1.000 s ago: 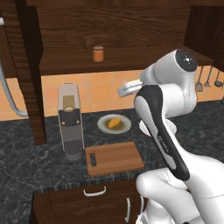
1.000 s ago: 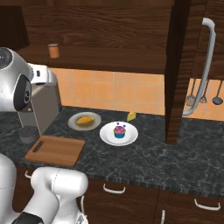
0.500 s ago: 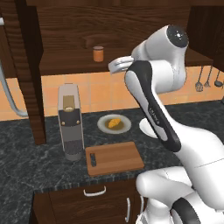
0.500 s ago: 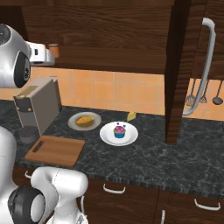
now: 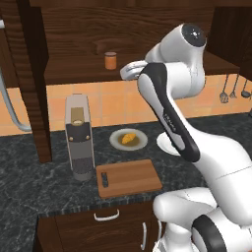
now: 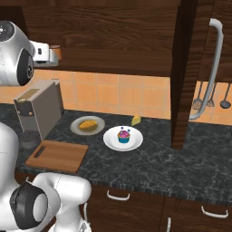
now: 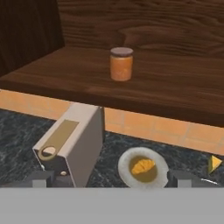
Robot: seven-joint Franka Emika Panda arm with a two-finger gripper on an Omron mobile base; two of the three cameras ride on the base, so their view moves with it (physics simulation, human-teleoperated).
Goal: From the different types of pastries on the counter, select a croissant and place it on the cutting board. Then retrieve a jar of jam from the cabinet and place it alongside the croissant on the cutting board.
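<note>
Left base view: the end effector point(image 5: 129, 72) hangs raised beside the jar of jam point(image 5: 110, 60) on the cabinet point(image 5: 88, 74) shelf, while the croissant point(image 5: 128, 138) sits on its plate point(image 5: 140, 143), the cutting board point(image 5: 129, 177) bare.

Right base view: the cupcake point(image 6: 123, 135) stands apart.

Hand view: fingertips point(image 7: 186, 177) spread wide, empty — best to reach for the jar of jam first.

Jar of jam point(image 7: 121, 64) on cabinet point(image 7: 175, 87) shelf
</note>
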